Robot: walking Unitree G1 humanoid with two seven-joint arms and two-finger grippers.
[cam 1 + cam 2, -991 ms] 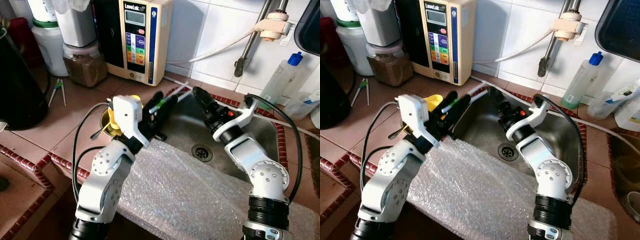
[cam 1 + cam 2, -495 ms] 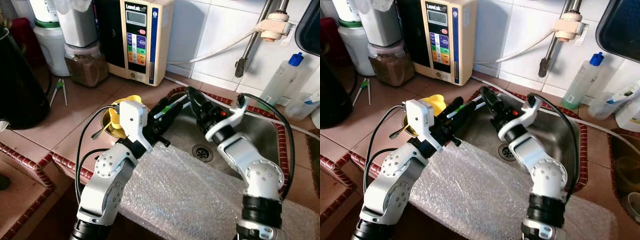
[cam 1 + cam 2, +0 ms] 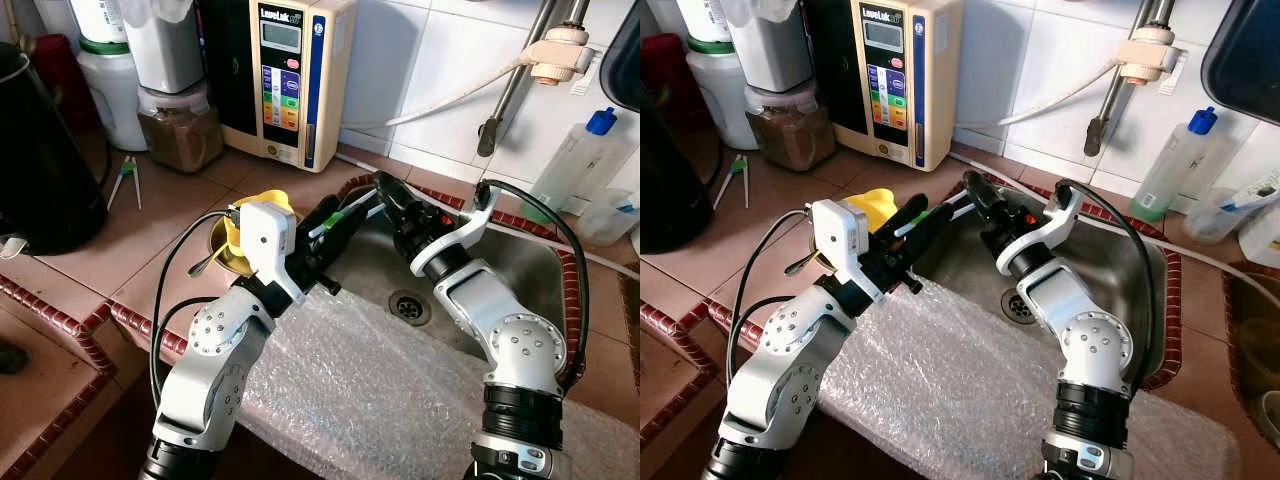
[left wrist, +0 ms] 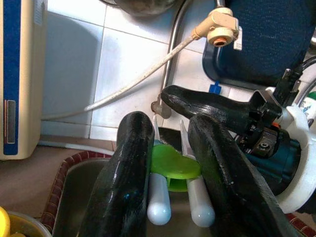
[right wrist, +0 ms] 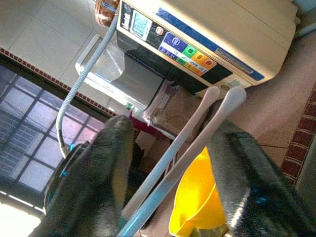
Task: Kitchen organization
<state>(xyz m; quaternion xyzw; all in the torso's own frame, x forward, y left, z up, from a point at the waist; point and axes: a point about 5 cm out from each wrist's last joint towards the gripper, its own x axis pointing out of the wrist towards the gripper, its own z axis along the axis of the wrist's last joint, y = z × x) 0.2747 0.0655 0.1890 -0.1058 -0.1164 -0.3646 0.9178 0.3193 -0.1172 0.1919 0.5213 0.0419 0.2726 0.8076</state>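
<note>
The left hand (image 4: 170,197) had glossy black plastic fingers (image 4: 123,187), closed on smooth white plastic chopsticks with a matt green plastic joiner (image 4: 173,165). The right hand (image 3: 385,190) looked equally glossy. The steel sink (image 3: 520,270) was dull brushed metal. Crinkled clear bubble wrap (image 3: 370,380) shone softly beside the matt terracotta-tiled tabletop (image 3: 150,220). The yellow plastic funnel (image 5: 197,197) looked smooth.

Countertop (image 3: 150,215) is brown tile with a red brick-pattern edge. At the back against the white wall tiles there's a cream water ionizer (image 3: 285,80), a jar of brown powder (image 3: 180,125) and a white jug (image 3: 110,95) beside it. 1 black kettle (image 3: 40,160) sits on the robot's left, little green-handled tongs (image 3: 128,178) lie flat nearby. A yellow funnel (image 3: 240,235) sits beside the steel sink (image 3: 520,270), bubble wrap (image 3: 380,370) draped over the front edge.
</note>
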